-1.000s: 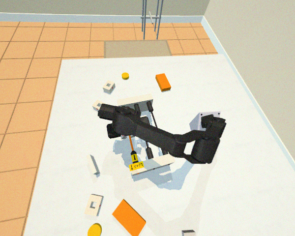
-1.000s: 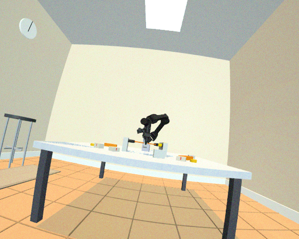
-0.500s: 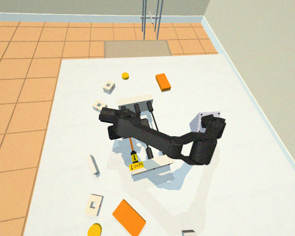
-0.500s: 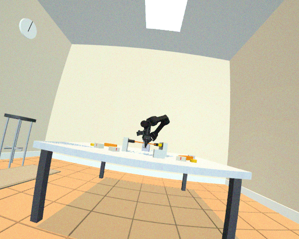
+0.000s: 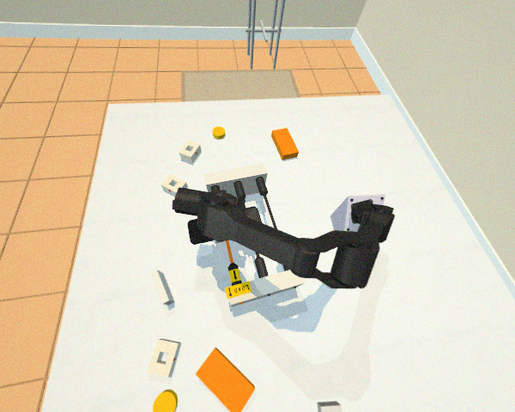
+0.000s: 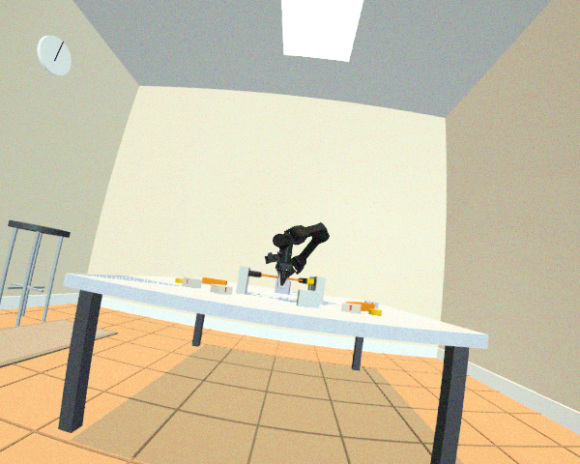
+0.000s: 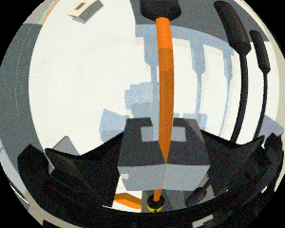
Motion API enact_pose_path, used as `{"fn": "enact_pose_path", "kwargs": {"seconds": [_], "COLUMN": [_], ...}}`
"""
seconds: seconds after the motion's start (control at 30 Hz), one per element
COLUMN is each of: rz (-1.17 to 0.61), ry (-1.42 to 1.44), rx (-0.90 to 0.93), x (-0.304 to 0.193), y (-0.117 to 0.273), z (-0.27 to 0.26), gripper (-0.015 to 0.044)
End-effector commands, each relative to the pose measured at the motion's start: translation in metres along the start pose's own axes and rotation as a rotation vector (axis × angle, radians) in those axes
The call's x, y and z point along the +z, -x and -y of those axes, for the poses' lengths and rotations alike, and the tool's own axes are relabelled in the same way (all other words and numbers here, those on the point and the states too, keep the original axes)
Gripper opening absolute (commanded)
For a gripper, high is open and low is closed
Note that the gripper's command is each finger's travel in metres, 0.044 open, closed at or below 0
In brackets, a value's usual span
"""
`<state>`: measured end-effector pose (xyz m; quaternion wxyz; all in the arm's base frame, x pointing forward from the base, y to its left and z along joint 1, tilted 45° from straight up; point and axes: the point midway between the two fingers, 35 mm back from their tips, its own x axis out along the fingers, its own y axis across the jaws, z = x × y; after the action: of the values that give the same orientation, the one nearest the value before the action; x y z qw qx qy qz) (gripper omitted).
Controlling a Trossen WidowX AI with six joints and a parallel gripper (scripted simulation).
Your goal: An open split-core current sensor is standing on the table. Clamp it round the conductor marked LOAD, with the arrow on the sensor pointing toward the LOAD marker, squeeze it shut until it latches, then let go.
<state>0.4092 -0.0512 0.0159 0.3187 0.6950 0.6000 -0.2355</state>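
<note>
Top: arm point(image 5: 266, 241) hides sensor and jaws; LOAD marker point(image 5: 238, 290) reads clearly.
Exterior: jaws point(image 6: 282, 281) down at orange conductor point(image 6: 269, 275) point(image 7: 166, 90) point(image 5: 229, 253); sensor indistinct.
Wrist: jaws grasping split-core sensor point(image 7: 142, 154), conductor running through it. Squeeze evenly, centred, until latched. Arrow unreadable; latch unconfirmed.

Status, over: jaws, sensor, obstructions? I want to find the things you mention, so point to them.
Jaws point(image 6: 282, 282) astride sensor point(image 7: 138, 177), grip unconfirmed. Sensor straddling orange LOAD conductor point(image 5: 229, 253) point(image 6: 270, 275) point(image 7: 166, 85), latch and arrow unreadable. Nothing seen blocking; dark conductors point(image 5: 269, 213) point(image 7: 243, 90) alongside.
</note>
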Motion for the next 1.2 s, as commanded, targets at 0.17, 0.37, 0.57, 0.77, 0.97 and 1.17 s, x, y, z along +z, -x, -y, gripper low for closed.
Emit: {"fn": "enact_pose_path", "kwargs": {"seconds": [0.17, 0.37, 0.57, 0.77, 0.97, 1.17], "rz": [0.000, 0.000, 0.000, 0.000, 0.000, 0.000], "ry": [-0.001, -0.001, -0.001, -0.001, -0.001, -0.001], "rx": [0.000, 0.000, 0.000, 0.000, 0.000, 0.000], "x": [0.0003, 0.0003, 0.0003, 0.0003, 0.0003, 0.0003], "y": [0.0004, 0.0004, 0.0004, 0.0004, 0.0004, 0.0004], "z": [0.0003, 0.0003, 0.0003, 0.0003, 0.0003, 0.0003], "gripper": [0.0293, 0.0155, 0.0000, 0.0000, 0.0000, 0.0000]}}
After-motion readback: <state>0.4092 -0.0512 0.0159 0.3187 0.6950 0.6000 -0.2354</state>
